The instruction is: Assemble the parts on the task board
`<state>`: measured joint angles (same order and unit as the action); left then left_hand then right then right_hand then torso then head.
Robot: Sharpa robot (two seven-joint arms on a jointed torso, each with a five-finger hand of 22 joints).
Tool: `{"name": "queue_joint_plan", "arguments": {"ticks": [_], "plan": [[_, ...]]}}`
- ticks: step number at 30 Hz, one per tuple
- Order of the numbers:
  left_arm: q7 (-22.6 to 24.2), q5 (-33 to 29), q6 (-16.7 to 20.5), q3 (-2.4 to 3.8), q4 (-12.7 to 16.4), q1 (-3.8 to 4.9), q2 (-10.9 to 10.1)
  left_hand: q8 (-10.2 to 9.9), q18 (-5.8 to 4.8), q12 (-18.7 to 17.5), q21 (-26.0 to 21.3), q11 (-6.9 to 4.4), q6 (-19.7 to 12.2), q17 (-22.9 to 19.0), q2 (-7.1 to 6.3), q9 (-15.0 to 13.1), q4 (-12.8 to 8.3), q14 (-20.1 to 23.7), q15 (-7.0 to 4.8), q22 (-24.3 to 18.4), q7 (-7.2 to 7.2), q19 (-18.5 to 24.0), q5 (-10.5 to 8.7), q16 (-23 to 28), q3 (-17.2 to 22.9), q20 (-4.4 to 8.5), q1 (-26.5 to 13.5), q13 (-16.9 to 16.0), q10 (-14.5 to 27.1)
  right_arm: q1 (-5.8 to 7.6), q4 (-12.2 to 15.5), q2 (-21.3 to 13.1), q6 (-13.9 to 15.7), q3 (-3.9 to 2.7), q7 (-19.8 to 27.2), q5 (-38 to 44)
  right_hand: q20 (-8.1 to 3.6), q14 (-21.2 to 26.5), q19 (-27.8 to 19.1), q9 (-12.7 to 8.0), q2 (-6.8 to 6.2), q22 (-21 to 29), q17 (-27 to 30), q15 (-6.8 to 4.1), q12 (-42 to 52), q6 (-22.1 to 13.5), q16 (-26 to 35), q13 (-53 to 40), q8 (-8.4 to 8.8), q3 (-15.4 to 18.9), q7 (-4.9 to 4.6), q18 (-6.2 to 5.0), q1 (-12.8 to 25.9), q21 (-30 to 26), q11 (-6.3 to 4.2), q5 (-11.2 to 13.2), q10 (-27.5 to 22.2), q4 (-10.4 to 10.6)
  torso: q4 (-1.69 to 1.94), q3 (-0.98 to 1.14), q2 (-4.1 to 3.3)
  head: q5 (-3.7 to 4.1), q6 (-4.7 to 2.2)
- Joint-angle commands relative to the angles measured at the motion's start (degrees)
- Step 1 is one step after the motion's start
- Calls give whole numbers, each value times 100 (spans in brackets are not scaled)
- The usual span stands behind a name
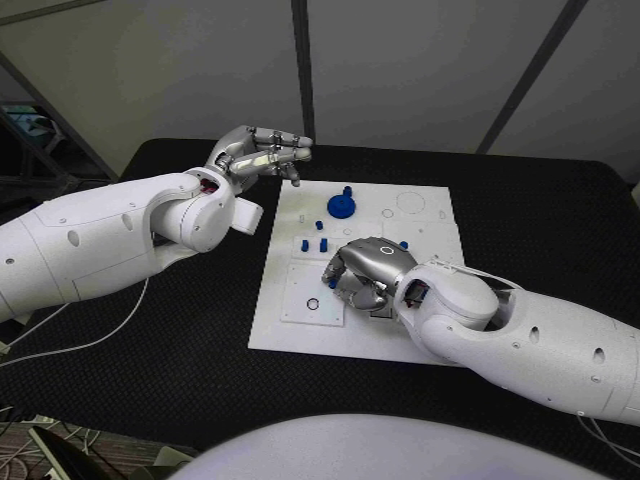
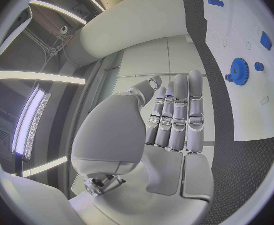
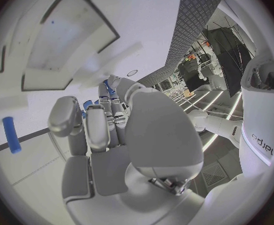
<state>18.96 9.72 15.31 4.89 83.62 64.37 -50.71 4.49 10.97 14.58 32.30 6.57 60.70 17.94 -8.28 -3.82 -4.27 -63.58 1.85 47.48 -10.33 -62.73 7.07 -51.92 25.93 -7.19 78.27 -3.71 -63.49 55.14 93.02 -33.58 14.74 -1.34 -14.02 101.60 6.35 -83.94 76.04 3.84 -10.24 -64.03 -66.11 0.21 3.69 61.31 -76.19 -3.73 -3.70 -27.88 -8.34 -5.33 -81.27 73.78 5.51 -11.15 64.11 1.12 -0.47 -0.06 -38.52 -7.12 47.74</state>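
My left hand (image 1: 258, 152) hangs over the table's far-left area, just off the task board's (image 1: 299, 335) far-left corner. Its fingers (image 2: 177, 116) are straight and close together, nothing in them. The blue gear (image 1: 343, 205) stands on the board's far part, a bit right of that hand, so the left hand is the nearer one to it. A few small blue pegs (image 1: 314, 243) sit mid-board, between the gear and my right hand (image 1: 372, 272). That hand is down over the board's middle with its fingers curled. I see blue bits near the fingertips (image 3: 109, 91) in the wrist view, but I can't tell if it's actually gripping 1. Another blue peg (image 3: 12, 134) stands upright beside it, I'd guess.
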Motion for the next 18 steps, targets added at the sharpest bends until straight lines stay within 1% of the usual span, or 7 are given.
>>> {"name": "queue_joint_plan", "arguments": {"ticks": [1,4,6,8,14,16,18], "plan": [[-2,-13,-86,4,-3,11,7,-28,-61,-36,-7,-5,9,-5,12,6,3,46,-11,5,-44,34,-4,28,42,10,12,4,31,-4,16,-29,162,9,-29,36,10,-179,-70,-5,-10,51,28,40,20,-71,9,7,13,59,9,-49,69,-64,13,39,-106,-2,0,2,1,10,-6],[-7,-13,-96,4,-10,11,6,-28,-61,-36,-7,-5,9,-5,12,6,3,46,-11,5,-44,34,-4,28,42,10,12,4,31,-4,74,-95,385,9,-8,79,26,-156,-122,-10,-43,149,105,62,29,-186,49,8,17,104,57,-68,89,-136,43,48,-264,-7,-4,7,3,19,-15],[-10,-13,-101,4,-13,11,5,-28,-61,-36,-7,-5,9,-5,12,6,3,46,-11,5,-44,34,-4,28,42,10,12,4,31,-4,119,-147,505,8,11,96,32,-147,-141,-9,-49,185,136,66,38,-211,66,6,15,120,66,-75,91,-162,50,50,-304,-10,-2,6,2,24,-19],[-14,-13,-108,3,-19,10,3,-28,-61,-36,-7,-5,9,-5,12,6,3,46,-11,5,-44,34,-4,28,42,10,12,4,31,-4,209,-237,667,6,36,126,33,-146,-143,-9,-51,190,138,67,40,-214,67,6,15,122,67,-76,91,-165,51,50,-308,-11,-7,8,5,35,-43],[-21,-13,-119,2,-33,10,-2,-28,-62,-36,-7,-5,8,-7,11,6,1,47,-10,7,-45,36,-5,30,43,10,11,4,32,4,491,-503,831,-8,18,191,36,-140,-138,-5,-51,188,156,68,74,-226,76,-2,9,138,74,-76,95,-167,49,51,-304,-9,-8,1,9,66,-83],[-22,-13,-123,2,-34,9,-4,-28,-62,-36,-7,-5,8,-7,11,6,1,47,-10,7,-45,36,-5,30,43,10,11,4,32,8,557,-581,828,-48,0,197,37,-140,-137,-4,-52,188,159,68,81,-225,77,-4,7,142,76,-76,97,-167,48,51,-301,-8,-7,0,8,76,-92],[-23,-13,-128,1,-34,9,-7,-28,-62,-36,-7,-5,8,-7,11,6,1,47,-10,7,-45,36,-5,30,43,10,11,4,32,12,620,-684,785,-138,-37,186,37,-135,-128,1,-54,179,180,66,109,-219,88,-8,-1,155,87,-74,104,-162,44,51,-290,-3,-2,1,5,97,-114]]}}
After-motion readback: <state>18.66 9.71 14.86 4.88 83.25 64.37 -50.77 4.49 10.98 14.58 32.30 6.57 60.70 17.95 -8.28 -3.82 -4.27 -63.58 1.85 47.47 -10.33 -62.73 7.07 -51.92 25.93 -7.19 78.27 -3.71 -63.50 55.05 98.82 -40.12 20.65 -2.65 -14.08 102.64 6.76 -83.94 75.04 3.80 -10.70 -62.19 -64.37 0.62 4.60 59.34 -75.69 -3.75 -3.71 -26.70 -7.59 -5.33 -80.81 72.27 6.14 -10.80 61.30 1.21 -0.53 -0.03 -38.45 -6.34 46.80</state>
